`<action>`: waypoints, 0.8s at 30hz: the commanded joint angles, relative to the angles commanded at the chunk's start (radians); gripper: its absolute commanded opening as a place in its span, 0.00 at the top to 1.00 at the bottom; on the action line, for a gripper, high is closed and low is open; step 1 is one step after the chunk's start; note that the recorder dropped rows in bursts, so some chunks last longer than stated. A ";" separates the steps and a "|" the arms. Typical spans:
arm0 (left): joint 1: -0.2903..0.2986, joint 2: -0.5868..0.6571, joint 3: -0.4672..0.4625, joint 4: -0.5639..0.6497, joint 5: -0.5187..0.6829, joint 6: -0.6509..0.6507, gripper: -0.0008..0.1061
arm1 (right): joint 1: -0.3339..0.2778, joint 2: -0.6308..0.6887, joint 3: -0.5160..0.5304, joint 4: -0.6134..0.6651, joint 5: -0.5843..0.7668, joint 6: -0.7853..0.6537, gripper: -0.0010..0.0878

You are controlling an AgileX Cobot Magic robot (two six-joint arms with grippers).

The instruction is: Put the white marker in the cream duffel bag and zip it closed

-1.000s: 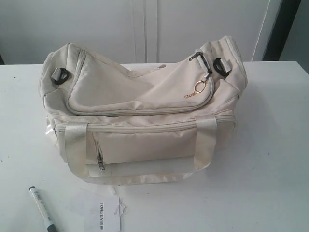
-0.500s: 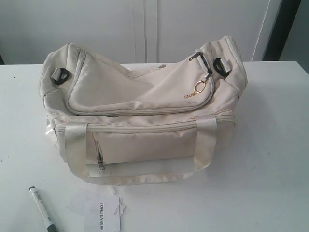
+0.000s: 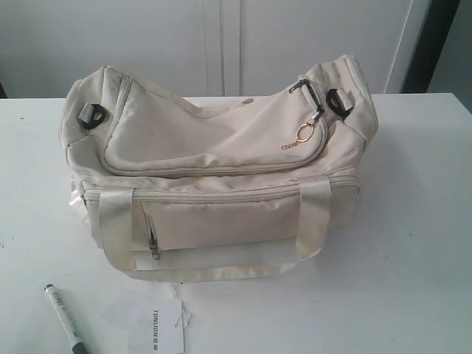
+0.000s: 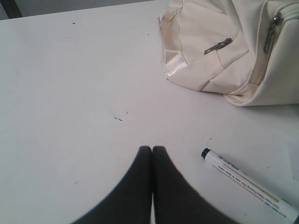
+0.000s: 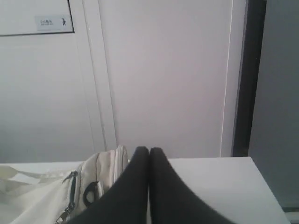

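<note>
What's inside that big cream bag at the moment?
Its inside is hidden: the cream duffel bag shows no opening in any view. The white marker lies outside, on the table.

The paper tag (image 3: 151,330) on the surface (image 3: 413,221) carries the word "TONLION" in dark capitals, printed sideways, with two small marks after it. The white marker (image 4: 247,179) has lines of print along its barrel, too small to read. The wall sign (image 5: 51,22) shows tiny characters and a figure, both illegible.
</note>
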 joint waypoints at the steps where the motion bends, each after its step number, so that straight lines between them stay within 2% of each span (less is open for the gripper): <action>1: 0.000 0.000 0.000 0.000 0.000 0.000 0.99 | 0.000 0.027 -0.029 0.002 0.030 -0.011 0.99; 8: 0.000 0.000 0.000 0.000 0.000 -0.003 0.99 | 0.000 0.188 -0.195 0.018 0.278 -0.111 0.99; 14: 0.000 0.000 0.000 0.000 0.000 -0.003 0.99 | 0.000 0.325 -0.327 0.197 0.443 -0.293 0.99; 17: 0.000 0.000 0.000 0.000 0.000 -0.003 0.99 | 0.000 0.393 -0.381 0.249 0.485 -0.343 0.99; 24: 0.000 0.000 0.000 0.000 0.000 -0.008 0.99 | 0.000 0.537 -0.483 0.281 0.514 -0.393 0.99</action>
